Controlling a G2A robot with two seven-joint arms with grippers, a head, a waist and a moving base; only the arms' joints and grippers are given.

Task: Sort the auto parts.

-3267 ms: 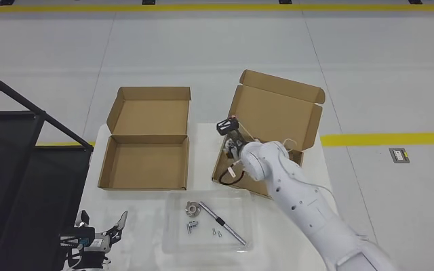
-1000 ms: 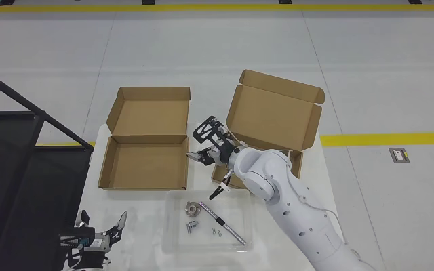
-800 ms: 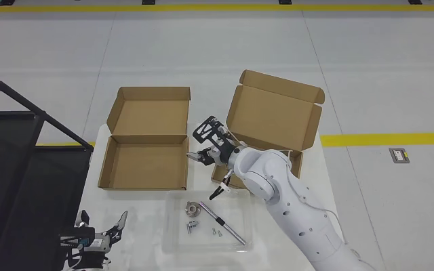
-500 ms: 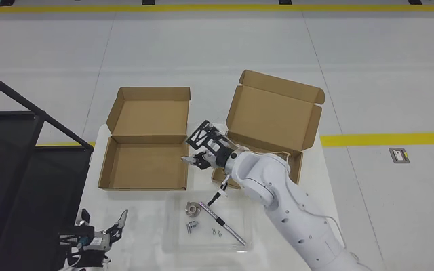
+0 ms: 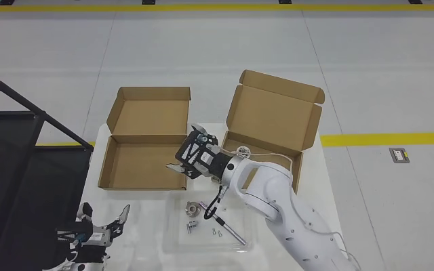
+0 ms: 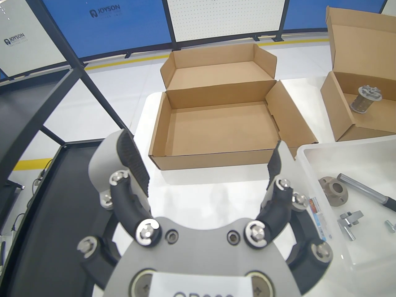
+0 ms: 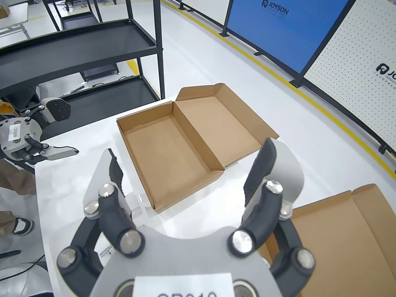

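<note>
**Hazards.** The right tool (image 5: 183, 146) hangs released, fingers spread wide and empty, above the gap between the left box (image 5: 144, 166) and the right box (image 5: 274, 115). A descent from here into the tray (image 6: 309, 168) has to clear the tray's far wall. A finger landing on that rim would likely tip the tray or shove it across the desk (image 5: 135, 203). The flange (image 5: 192, 208) and the rod (image 5: 222, 223) lie just beside each other, so a wide closure may catch both or set the rod rolling. The bracket (image 5: 192, 226) and bolts (image 5: 216, 232) are small and low, and a pinch may slip off them.

**Position.** All loose parts lie in the tray, below the right tool and nearer the robot than its fingertips, with the flange closest. A ribbed cylinder (image 6: 365, 100) stands upright in the right box, off to that tool's side. The left tool (image 6: 201, 143) is also released and empty, with the tray well below it and off to one side.
</note>
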